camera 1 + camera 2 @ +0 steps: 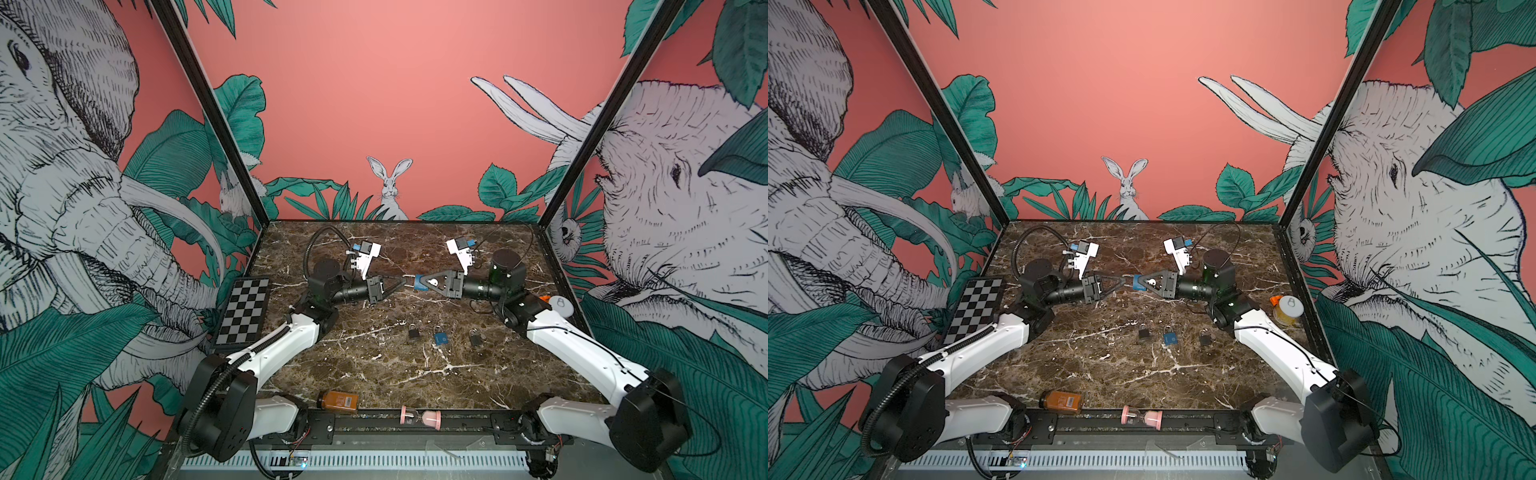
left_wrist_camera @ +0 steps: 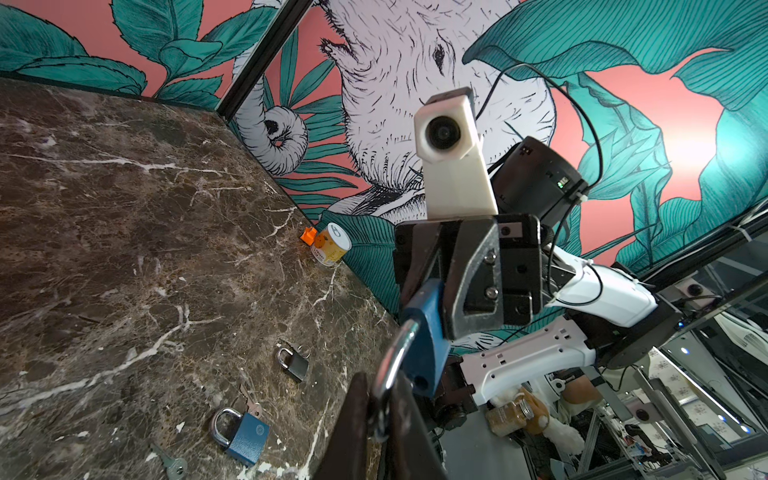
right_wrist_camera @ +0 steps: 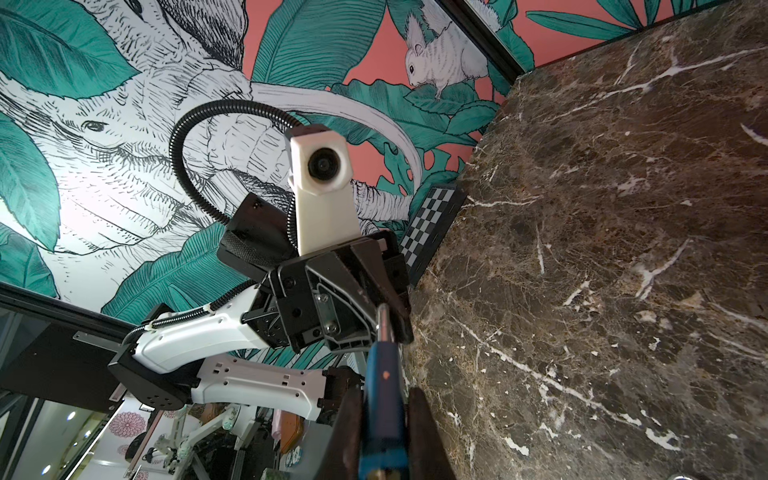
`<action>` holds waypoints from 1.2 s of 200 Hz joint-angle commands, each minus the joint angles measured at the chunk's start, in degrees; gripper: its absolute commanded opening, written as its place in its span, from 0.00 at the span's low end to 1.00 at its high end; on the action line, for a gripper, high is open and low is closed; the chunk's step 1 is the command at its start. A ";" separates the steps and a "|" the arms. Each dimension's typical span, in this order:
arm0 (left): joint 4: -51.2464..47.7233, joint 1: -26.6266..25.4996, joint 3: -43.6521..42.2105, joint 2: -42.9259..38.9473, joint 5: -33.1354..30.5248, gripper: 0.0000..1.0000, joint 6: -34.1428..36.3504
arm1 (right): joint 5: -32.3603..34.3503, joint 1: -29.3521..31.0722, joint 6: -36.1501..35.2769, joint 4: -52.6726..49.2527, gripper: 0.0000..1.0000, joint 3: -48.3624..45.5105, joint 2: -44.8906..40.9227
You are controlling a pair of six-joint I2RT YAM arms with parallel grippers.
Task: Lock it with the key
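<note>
Above the table [image 1: 374, 374], both end effectors [image 1: 402, 283] [image 1: 423, 284] clamp a blue padlock [image 2: 424, 332]

Two arms: left arm [image 1: 274, 345], right arm [image 1: 582, 353]. White shell links, round black joints, chunky black shoulder housings. Ribbed black hose [image 3: 224, 104] along the left one; thin black cable [image 2: 592, 124] on the right one. White boxy wrist cameras [image 2: 446, 137], round dark lens. Black triangular fingers [image 2: 465, 249], silver screws [image 2: 490, 293]. White zip ties.
</note>
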 commanded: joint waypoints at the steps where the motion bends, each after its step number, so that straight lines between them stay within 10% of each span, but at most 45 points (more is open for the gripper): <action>1: 1.70 -0.22 0.71 -1.89 0.43 0.03 0.34 | -0.37 -0.23 -1.09 2.12 0.00 -0.74 -1.36; 123: 18.18 -0.28 1.50 0.68 5.60 0.00 -13.83 | 0.85 -0.20 -7.14 -1.01 0.00 -0.65 -1.70; 240: 13.05 -3.69 2.42 0.11 6.31 0.00 -8.95 | -0.06 1.24 -2.73 5.38 0.00 0.00 2.55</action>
